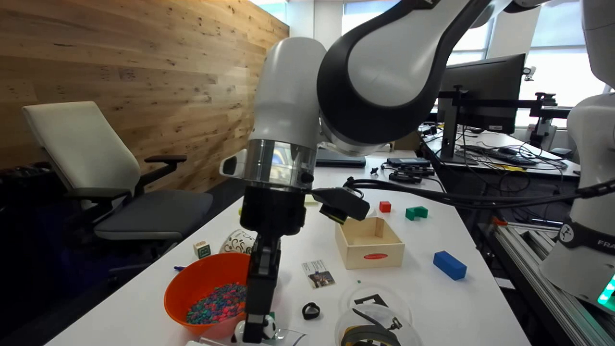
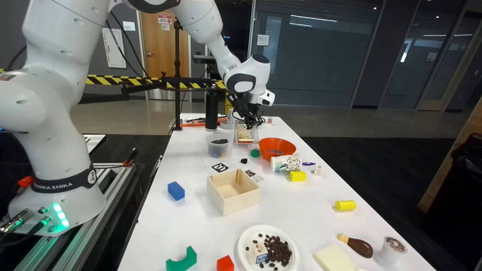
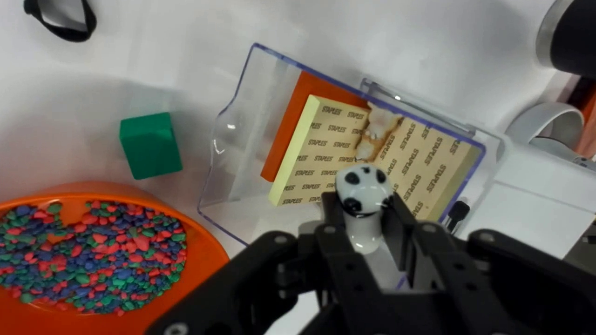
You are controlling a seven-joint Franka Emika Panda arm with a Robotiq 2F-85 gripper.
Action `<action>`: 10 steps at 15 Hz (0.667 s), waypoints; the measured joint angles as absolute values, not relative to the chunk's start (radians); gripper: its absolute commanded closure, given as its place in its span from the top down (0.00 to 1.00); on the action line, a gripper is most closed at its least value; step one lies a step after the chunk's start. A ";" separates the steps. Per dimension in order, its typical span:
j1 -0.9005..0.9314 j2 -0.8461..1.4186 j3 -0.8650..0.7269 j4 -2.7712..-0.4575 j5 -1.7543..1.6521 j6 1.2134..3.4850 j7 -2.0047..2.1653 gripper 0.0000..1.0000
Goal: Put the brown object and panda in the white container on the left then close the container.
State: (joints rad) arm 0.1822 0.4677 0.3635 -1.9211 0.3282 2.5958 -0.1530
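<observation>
My gripper (image 3: 363,204) is shut on a small white-and-black panda figure (image 3: 364,184), its fingers on either side of it. In the wrist view the panda is above a clear box with a purple-blue rim (image 3: 242,190); a white part adjoins the box at the right. The box holds pale yellow Staples pads (image 3: 321,153) and an orange pad. A small brown-and-white figurine (image 3: 376,130) lies on the pads. In an exterior view the gripper (image 1: 257,331) and panda (image 1: 270,327) are low in the picture. The gripper (image 2: 249,123) is also over the box (image 2: 256,136) in an exterior view.
An orange bowl (image 3: 205,251) of coloured pebbles stands close beside the box. A green block (image 3: 151,146) and a black ring-shaped item (image 3: 70,32) lie nearby. A black bottle (image 2: 211,111), a clear tub (image 2: 217,150) and a wooden box (image 2: 233,199) stand on the table.
</observation>
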 measured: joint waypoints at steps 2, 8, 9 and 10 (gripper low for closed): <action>0.180 0.481 0.373 -1.921 0.328 2.630 -0.164 0.07; 0.165 0.518 0.406 -1.920 0.328 2.661 -0.175 0.66; 0.162 0.522 0.409 -1.920 0.328 2.661 -0.175 0.72; 0.158 0.524 0.412 -1.920 0.328 2.661 -0.175 0.80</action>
